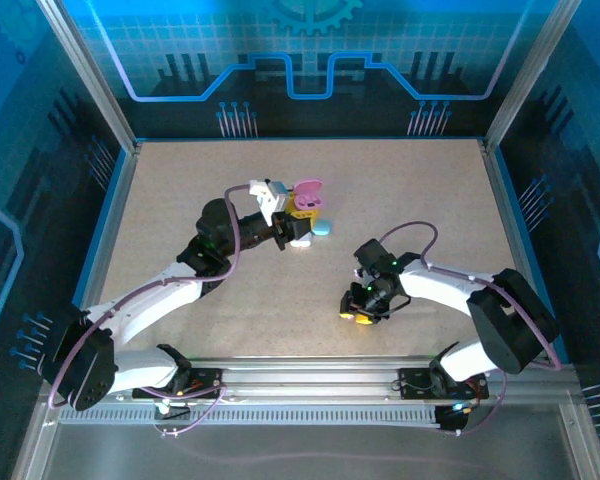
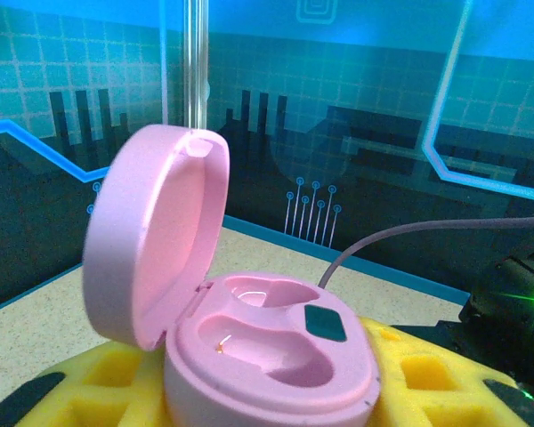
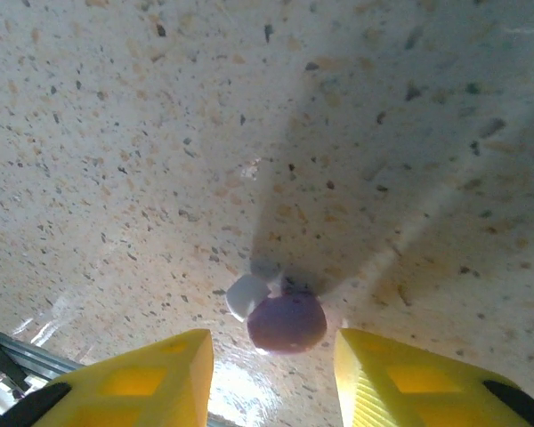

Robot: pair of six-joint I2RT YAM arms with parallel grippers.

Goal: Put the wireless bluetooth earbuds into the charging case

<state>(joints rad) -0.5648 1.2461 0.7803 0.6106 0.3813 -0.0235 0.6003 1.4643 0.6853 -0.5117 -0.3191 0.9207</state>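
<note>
The pink charging case (image 2: pixel 276 347) sits between the yellow fingers (image 2: pixel 89 382) of my left gripper (image 2: pixel 267 396), which is shut on its base. Its lid (image 2: pixel 151 240) stands open and both wells are empty. From above, the case (image 1: pixel 308 192) is held over the table's middle by the left gripper (image 1: pixel 300 213). A pinkish-purple earbud (image 3: pixel 287 320) with a white tip (image 3: pixel 246 296) lies on the table between the yellow fingers (image 3: pixel 151 378) of my right gripper (image 3: pixel 271 351). That gripper is open, with a gap on each side of the earbud, and points down at the table (image 1: pixel 360 314).
A small light blue rounded thing (image 1: pixel 322 228) lies on the speckled table (image 1: pixel 180 200) just right of the left gripper. A metal rail (image 1: pixel 310 375) runs along the near edge, close to the right gripper. Blue walls enclose the other sides.
</note>
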